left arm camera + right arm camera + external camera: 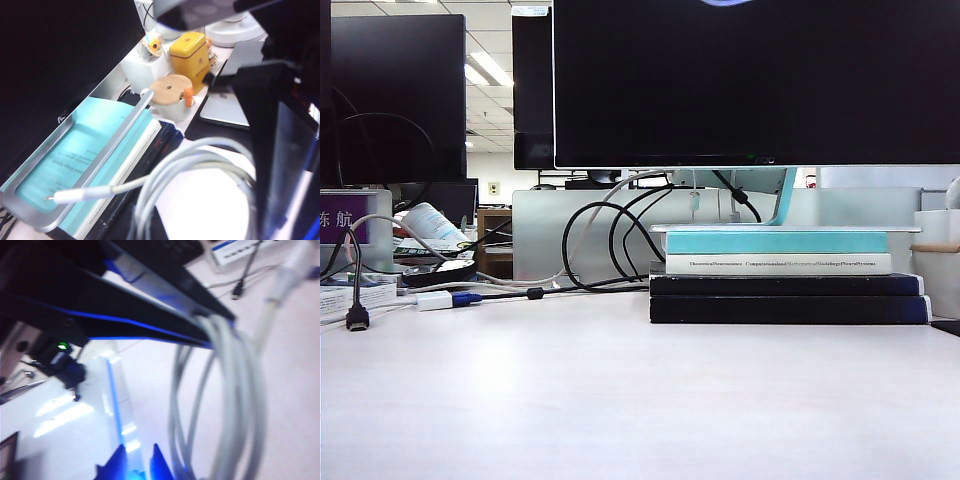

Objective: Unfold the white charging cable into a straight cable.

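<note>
Hanging in several loose loops, the white charging cable point(200, 165) is bunched in the left claw above the desk point(620, 400), its connector end point(80, 195) pointing toward 9 o'clock in the left wrist view, over the teal book point(95, 145). The left gripper point(280, 165) is clenched on the coil, though its tips are cut off. The right gripper point(210, 335) is open beside the loops point(235, 405), holding nothing; blur hides detail. Neither arm appears in the exterior view.
</note>
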Robot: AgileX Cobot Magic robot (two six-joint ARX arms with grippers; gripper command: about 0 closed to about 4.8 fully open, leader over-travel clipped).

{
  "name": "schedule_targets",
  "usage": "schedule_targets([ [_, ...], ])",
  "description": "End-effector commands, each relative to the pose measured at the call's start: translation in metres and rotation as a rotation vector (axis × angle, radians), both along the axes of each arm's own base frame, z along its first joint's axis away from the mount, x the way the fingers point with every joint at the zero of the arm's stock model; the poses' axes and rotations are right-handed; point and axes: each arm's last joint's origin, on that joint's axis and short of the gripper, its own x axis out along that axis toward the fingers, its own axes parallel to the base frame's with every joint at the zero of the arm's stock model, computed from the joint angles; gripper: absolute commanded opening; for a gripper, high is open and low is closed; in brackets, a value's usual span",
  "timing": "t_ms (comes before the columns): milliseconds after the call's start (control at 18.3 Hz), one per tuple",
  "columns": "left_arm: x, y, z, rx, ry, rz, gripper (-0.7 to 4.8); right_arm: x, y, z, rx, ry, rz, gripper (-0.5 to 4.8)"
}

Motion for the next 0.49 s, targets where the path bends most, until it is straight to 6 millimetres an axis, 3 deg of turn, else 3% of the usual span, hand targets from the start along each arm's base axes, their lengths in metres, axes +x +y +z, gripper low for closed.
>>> schedule_targets([
  [55, 0.001, -0.002, -0.007, 0.072, -0.003, -0.022, -0.04, 0.003, 0.002, 0.01, 0.085, -0.045, 0.029, 0.9],
  [383, -0.001, 0.001, -0.023, 0.265, -0.021, -0.076, -0.04, 0.004, 0.001, 0.018, 0.102, -0.069, -0.017, 0.91],
  [493, -0.005, 0.002, -0.019, 0.267, -0.059, -0.15, -0.04, 0.006, 0.001, 0.016, 0.054, -0.081, -0.085, 1.28],
])
